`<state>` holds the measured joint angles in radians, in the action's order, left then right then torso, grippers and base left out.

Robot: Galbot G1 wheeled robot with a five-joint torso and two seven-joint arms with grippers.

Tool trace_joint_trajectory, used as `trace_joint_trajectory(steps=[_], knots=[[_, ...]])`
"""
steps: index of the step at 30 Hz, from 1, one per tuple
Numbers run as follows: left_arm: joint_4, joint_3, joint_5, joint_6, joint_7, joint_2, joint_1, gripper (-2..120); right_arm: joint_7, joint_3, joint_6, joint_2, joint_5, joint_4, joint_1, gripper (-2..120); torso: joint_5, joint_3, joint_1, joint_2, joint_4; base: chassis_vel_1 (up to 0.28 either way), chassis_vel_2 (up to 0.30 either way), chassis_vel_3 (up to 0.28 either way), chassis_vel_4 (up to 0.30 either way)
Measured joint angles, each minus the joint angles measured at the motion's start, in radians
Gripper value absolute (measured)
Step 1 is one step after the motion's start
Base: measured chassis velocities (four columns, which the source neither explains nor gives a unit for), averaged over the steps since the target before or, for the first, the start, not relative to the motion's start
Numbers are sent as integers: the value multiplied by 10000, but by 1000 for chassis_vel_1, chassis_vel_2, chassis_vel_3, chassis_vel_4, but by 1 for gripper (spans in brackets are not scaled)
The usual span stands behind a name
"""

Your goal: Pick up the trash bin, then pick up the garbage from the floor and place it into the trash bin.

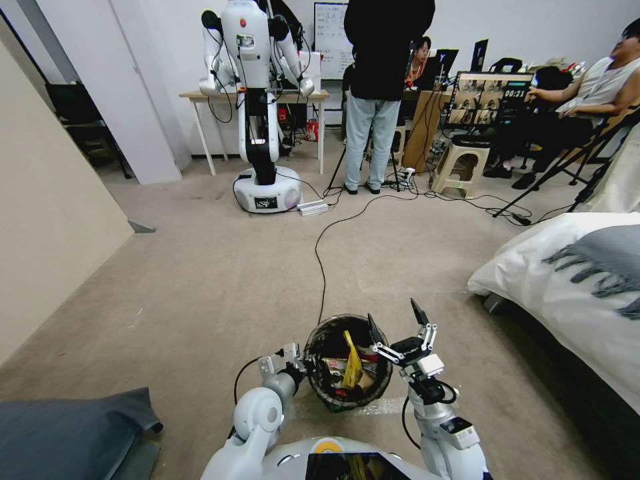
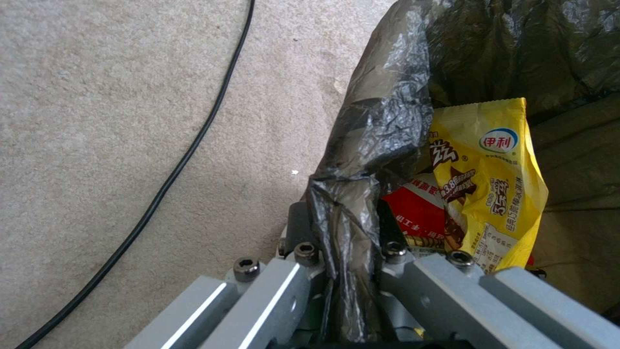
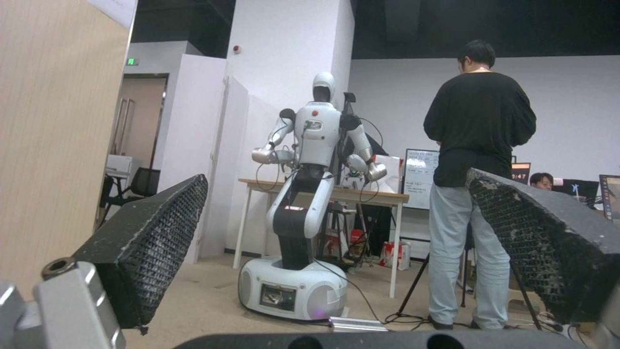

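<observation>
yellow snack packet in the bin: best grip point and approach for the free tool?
Probably its upper edge, from straight above. The yellow snack packet stands upright in the trash bin, top poking above the other litter. The right tool, open beside the rim, is free; the left tool is clamped on the bin's lined rim.

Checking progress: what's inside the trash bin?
The trash bin holds a yellow packet upright over a red wrapper, inside the black liner. Anything beneath them is covered.

Black-lined trash bin [image 1: 330,393]; yellow packet [image 2: 491,184], red wrapper [image 2: 413,213] inside.
</observation>
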<state>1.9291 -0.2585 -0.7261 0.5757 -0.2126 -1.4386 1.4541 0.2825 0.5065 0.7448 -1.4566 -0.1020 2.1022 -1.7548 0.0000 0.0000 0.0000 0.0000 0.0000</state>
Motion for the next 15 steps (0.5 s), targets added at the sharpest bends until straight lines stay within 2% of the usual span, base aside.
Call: trace_joint_trajectory(steps=[10,12,14,15], knots=[[-312,-16,-160,-84,5,-69,-116,0,136,0,75,-54,-38,-126,4,100,2,0,0,0,1,0,0,0,0],[-346,-10,-170,-100,13,-79,-117,2,157,-9,93,-63,-40,-163,5,100,2,0,0,1,2,0,0,0,0],[-405,3,-182,-122,38,-113,-130,13,177,-28,105,-70,-64,-193,5,100,1,0,0,1,2,0,0,0,0],[-405,3,-182,-122,38,-113,-130,13,177,-28,105,-70,-64,-193,5,100,1,0,0,1,2,0,0,0,0]])
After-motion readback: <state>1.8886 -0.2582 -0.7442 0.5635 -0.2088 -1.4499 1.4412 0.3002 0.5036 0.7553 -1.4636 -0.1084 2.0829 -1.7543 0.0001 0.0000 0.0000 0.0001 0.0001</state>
